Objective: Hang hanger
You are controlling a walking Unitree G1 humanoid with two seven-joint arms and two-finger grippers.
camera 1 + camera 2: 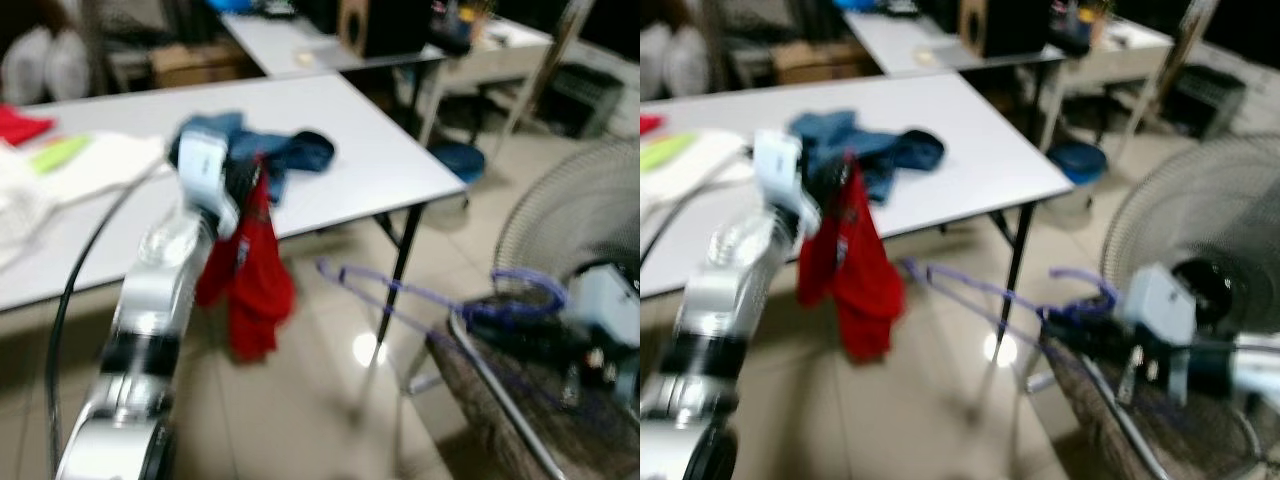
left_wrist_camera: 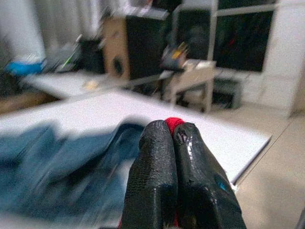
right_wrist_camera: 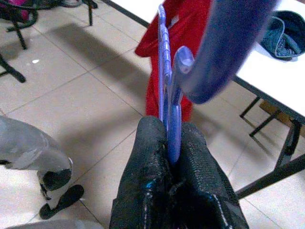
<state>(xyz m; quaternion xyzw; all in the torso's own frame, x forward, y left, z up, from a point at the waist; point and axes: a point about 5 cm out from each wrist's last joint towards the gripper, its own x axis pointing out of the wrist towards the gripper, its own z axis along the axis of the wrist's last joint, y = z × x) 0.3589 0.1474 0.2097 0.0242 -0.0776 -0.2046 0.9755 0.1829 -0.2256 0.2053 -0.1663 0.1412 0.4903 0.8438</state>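
From your head cameras, the left gripper (image 1: 243, 185) is raised over the near edge of the white table (image 1: 370, 150), its fingers clenched on a red garment (image 1: 250, 270) that hangs down past that edge toward the tiled floor (image 1: 300, 410). Behind it, a blue garment (image 1: 290, 150) lies crumpled on the tabletop near the same edge, and pale cloths with a green item sit toward the table's far left end. On your right, the right gripper (image 1: 1065, 322) grasps the purple hanger (image 1: 970, 285), which stretches out leftward above the floor, level with the table's black leg (image 1: 1015, 265); its hook curls up just beside the gripper. A standing fan (image 1: 1200, 230) fills the right side, and a mesh-seated chair (image 1: 500, 400) with a metal rim sits below the arm. All of this is blurred. From the left wrist, you see the two black fingers (image 2: 157, 181) pressed together with a sliver of red cloth (image 2: 174, 122) pinched at their tips, the blue garment smeared on the table beyond, and a speaker (image 2: 124, 47) on a second table farther back. From the right wrist, the fingers (image 3: 147, 181) are clamped on the hanger's (image 3: 171, 114) purple neck, its hook arching overhead, the red garment (image 3: 176, 52) hanging beyond it at the table's edge.
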